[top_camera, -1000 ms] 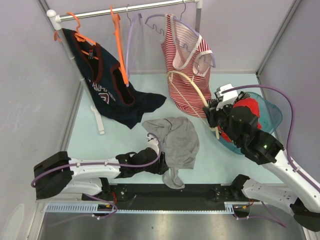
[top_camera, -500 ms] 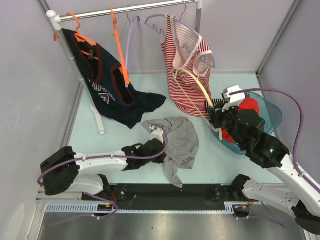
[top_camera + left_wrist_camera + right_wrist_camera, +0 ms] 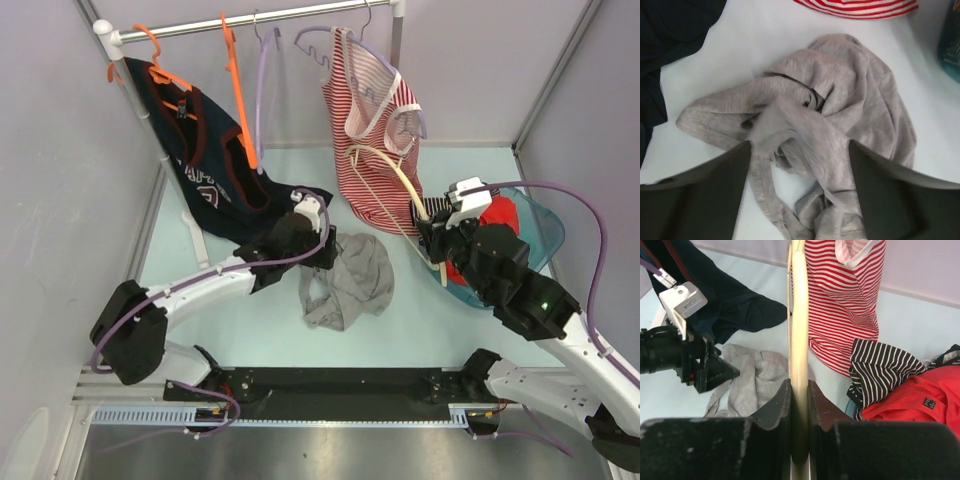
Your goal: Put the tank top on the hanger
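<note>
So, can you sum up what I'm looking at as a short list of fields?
tank top: grey, crumpled on the table
hanger: cream, clamped in the right gripper
left gripper: open, fingers either side of the tank top's bunched fabric
right gripper: shut on the hanger
tank top on hanger: not yet

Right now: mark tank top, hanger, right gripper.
tank top (image 3: 352, 278), top external view, bunched middle.
hanger (image 3: 799, 325), right wrist view, cream arm.
right gripper (image 3: 799, 388), right wrist view, between fingertips, clamping hanger.
</note>
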Motion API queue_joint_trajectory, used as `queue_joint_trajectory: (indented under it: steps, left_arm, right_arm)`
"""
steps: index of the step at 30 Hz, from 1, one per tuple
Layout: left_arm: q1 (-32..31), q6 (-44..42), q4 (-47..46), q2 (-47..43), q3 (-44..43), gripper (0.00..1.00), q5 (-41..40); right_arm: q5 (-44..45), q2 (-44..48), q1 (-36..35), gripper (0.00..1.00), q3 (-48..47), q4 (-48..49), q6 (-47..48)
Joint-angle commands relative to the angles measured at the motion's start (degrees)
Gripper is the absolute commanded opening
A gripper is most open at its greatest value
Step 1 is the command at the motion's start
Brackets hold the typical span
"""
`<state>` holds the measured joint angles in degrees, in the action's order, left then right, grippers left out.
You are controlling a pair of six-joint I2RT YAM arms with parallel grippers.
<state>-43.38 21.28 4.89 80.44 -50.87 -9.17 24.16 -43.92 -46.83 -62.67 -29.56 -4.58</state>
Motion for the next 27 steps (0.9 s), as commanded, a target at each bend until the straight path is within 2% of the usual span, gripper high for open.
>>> queue_joint_trajectory:
  steps: [1, 3, 6, 9, 11, 21, 27]
  left_arm:
    - [-0.2, -2.2, 0.8, -6.4, 3.0, 0.91, 0.8]
    - [-0.2, -1.2, 0.8, -11.9, 6.8, 0.95, 0.5]
    - [-0.2, 0.3, 0.1, -18.5, 12.8, 0.94, 0.0]
    - [0.0, 1.0, -1.7, -20.8, 18.1, 0.85, 1.1]
    - [0.9, 2.7, -2.2, -19.7, 19.6, 0.77, 2.7]
    - [2.2, 4.8, -6.8, -6.9, 19.1, 0.75, 1.8]
    - [2.2, 4.5, -9.2, -0.6, 17.5, 0.66, 1.5]
  right_arm:
    - [0.0, 1.9, -0.2, 0.0, 0.2, 2.9, -1.1]
    - [-0.7, 2.1, -0.2, 0.0, 0.4, 2.9, -1.2]
    - [-1.2, 1.9, -0.3, 0.0, 1.1, 2.9, -1.6]
    - [-1.8, 1.9, -0.2, 0.0, 2.1, 3.3, -2.1]
    - [-2.1, 1.8, -0.2, 0.0, 2.4, 3.5, -2.3]
    - [-2.3, 2.1, -0.2, 0.0, 2.5, 2.8, -2.8]
    - [-2.0, 2.6, -0.2, 0.0, 2.5, 2.2, -2.8]
